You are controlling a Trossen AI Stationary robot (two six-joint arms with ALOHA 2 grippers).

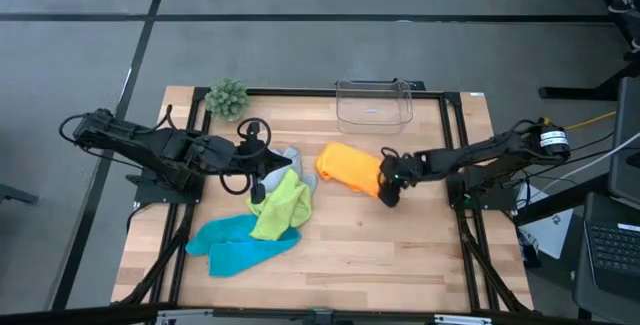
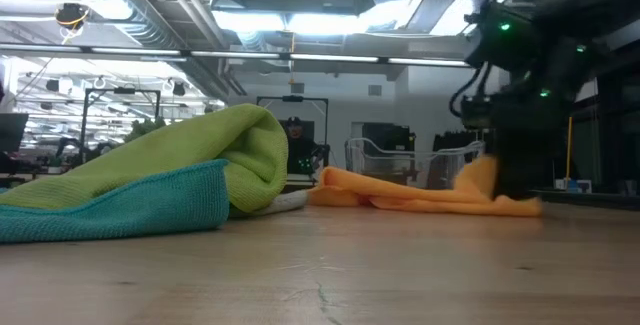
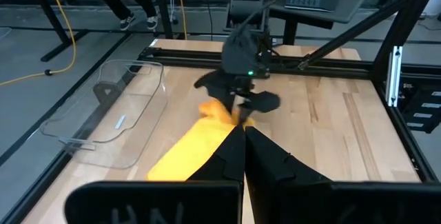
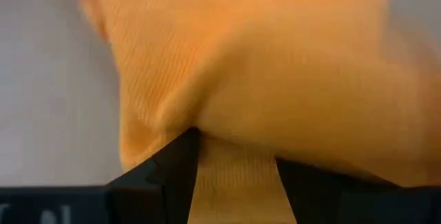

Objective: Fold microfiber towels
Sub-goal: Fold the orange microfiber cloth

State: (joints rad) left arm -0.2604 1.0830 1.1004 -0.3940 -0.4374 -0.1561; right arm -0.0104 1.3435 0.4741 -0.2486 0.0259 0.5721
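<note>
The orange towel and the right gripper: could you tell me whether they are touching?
Touching. In the right wrist view the orange towel lies bunched between the right gripper fingers; the high view shows it at the towel's edge.

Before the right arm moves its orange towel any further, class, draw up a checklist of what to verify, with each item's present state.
1. Right gripper grips the orange towel: not yet, cloth sits between its open fingers in the right wrist view.
2. Left gripper shut and holding nothing: ok.
3. Orange towel lies apart from the lime green towel: ok.
4. Clear plastic box away from the orange towel: ok.
5. Orange towel spread flat: not ok, bunched.
6. Grey towel free: cannot tell, mostly covered.
</note>
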